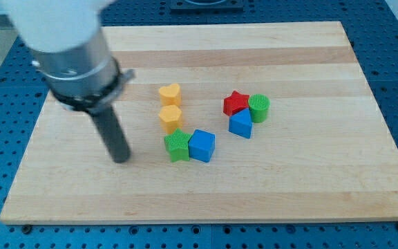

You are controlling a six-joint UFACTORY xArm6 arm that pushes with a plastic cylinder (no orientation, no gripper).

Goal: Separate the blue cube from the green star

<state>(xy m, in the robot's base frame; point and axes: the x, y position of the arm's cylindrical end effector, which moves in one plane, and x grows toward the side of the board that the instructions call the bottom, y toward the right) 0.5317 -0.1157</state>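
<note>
Just my tip [121, 159], touching nothing.

My arm [64, 41] blurred, cut off by view's top edge. My tip [121, 159] soft, smeared; exact end hard to fix. Green star [177, 146] shape clear, right side covered by blue cube [202, 145]. Green cylinder [259, 108] just right of red star [235, 103]. Surface [309, 187] far-left corner hidden behind arm.
</note>
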